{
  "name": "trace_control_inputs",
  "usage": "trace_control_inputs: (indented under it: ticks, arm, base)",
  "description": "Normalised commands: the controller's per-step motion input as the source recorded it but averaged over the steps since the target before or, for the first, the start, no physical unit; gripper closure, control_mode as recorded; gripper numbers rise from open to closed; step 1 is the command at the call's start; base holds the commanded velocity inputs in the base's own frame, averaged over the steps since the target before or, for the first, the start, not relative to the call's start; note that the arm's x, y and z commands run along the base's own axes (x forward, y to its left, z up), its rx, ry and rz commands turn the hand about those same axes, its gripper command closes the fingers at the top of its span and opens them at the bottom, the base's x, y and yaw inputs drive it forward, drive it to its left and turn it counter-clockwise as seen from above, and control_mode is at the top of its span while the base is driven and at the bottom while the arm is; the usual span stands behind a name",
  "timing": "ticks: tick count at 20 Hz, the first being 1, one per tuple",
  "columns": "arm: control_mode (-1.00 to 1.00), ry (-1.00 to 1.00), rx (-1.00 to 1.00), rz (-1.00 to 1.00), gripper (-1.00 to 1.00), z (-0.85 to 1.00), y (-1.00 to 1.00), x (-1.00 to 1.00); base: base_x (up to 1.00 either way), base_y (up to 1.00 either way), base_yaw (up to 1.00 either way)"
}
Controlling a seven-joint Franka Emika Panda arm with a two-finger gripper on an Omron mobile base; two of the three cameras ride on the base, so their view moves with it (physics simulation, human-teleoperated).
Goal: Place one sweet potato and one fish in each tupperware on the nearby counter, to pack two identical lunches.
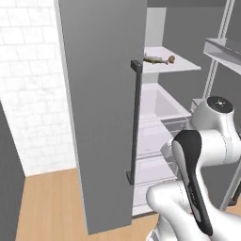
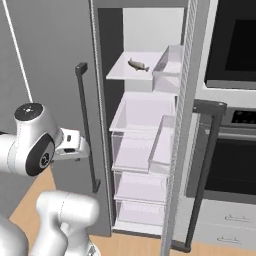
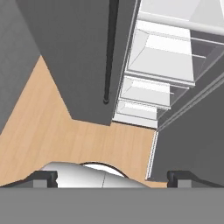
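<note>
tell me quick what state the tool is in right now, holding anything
Tool: open, its two small dark fingertips spread wide apart with nothing between them; it holds nothing.

White arm folded at the elbow, pincer (image 3: 112,178) aimed downward, fingers (image 3: 43,178) spread wide, holding nothing
</note>
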Motion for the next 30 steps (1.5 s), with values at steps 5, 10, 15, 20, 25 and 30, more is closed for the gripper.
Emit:
trace_control_inputs:
  ticks: [5, 10, 15, 20, 25, 30]
  arm:
    - [1.00, 0.00, 0.00, 0.00, -1.00, 0.00, 0.00, 0.00]
    - [1.00, 0.00, 0.00, 0.00, -1.00, 0.00, 0.00, 0.00]
    - [1.00, 0.00, 0.00, 0.00, -1.00, 0.00, 0.00, 0.00]
    - [1.00, 0.00, 0.00, 0.00, -1.00, 0.00, 0.00, 0.00]
    - [1.00, 0.00, 0.00, 0.00, -1.00, 0.00, 0.00, 0.00]
    - [-1.00, -0.01, 0.00, 0.00, -1.00, 0.00, 0.00, 0.11]
  base:
    - [0.54, -0.39, -0.04]
    - [0.25, -0.53, -0.02]
    - [0.26, -0.22, 0.00]
    - [0.47, 0.10, 0.00]
    - [0.40, 0.02, -0.01]
    - [0.15, 0.00, 0.00]
